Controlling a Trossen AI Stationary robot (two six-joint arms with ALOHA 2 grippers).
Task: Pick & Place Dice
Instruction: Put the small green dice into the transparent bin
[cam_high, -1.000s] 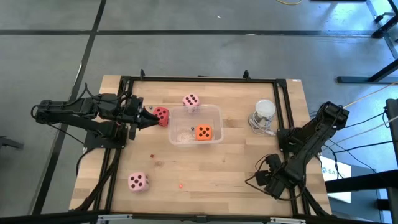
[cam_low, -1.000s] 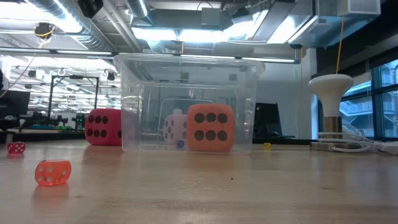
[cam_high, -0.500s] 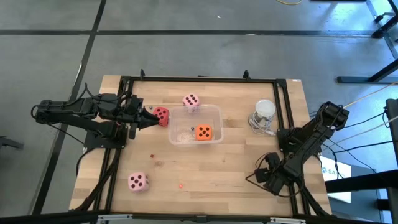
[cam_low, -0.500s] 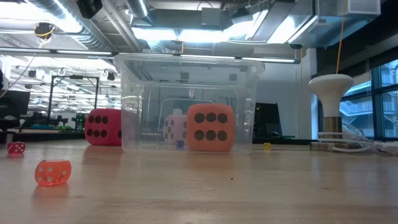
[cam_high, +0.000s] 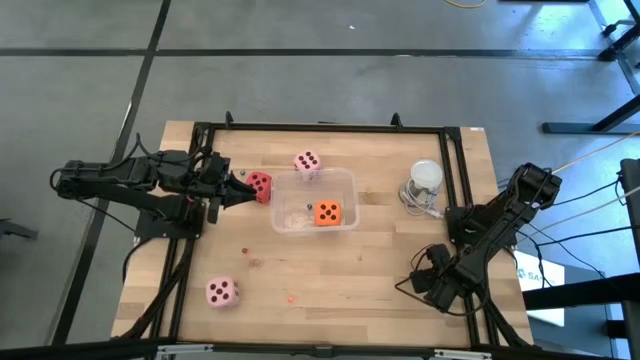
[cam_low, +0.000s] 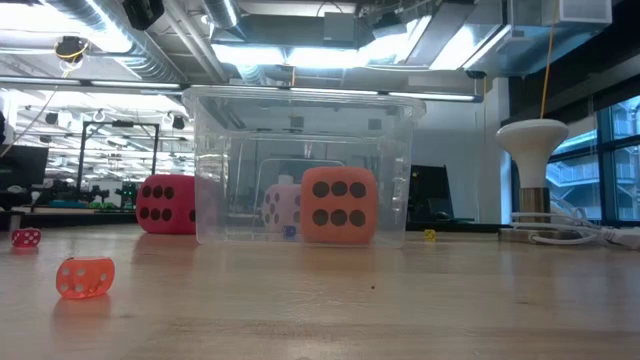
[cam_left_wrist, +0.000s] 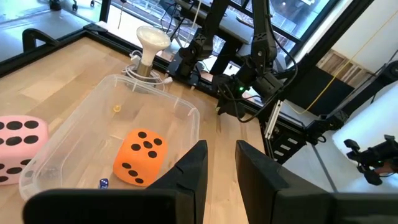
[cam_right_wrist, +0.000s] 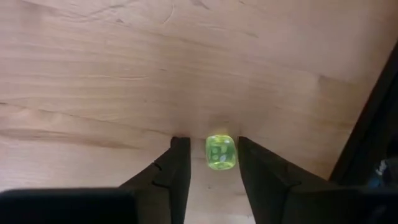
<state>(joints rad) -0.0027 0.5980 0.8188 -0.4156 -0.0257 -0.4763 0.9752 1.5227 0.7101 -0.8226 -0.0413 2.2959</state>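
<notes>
An orange die (cam_high: 327, 213) sits in the clear tub (cam_high: 345, 190). A red die (cam_high: 259, 186) rests on the table left of the tub. One pink die (cam_high: 307, 162) lies by the tub's far side, another (cam_high: 222, 292) near the front left. My left gripper (cam_left_wrist: 221, 171) hovers over the red die, slightly open, with nothing between its fingers. At the near right, my right gripper (cam_right_wrist: 214, 163) points down, open. A tiny yellow-green die (cam_right_wrist: 220, 152) lies on the wood between its fingers. My right gripper has one finger (cam_right_wrist: 252, 165) close against the tiny die's side (cam_right_wrist: 232, 153), and I cannot tell whether it touches. The other finger (cam_right_wrist: 179, 163) stands clear of the die. The fingers come from above and the die rests on the table.
A white round-topped stand (cam_high: 424, 180) with a cable stands right of the tub. Tiny dice lie about: an orange one (cam_low: 85, 277), a red one (cam_low: 26, 238), and a blue one (cam_left_wrist: 103, 182) inside the tub. A black frame rail (cam_high: 455, 170) runs beside my right gripper.
My right arm has sunk a little toward the table at the near right corner. The dice and the tub have not moved.
</notes>
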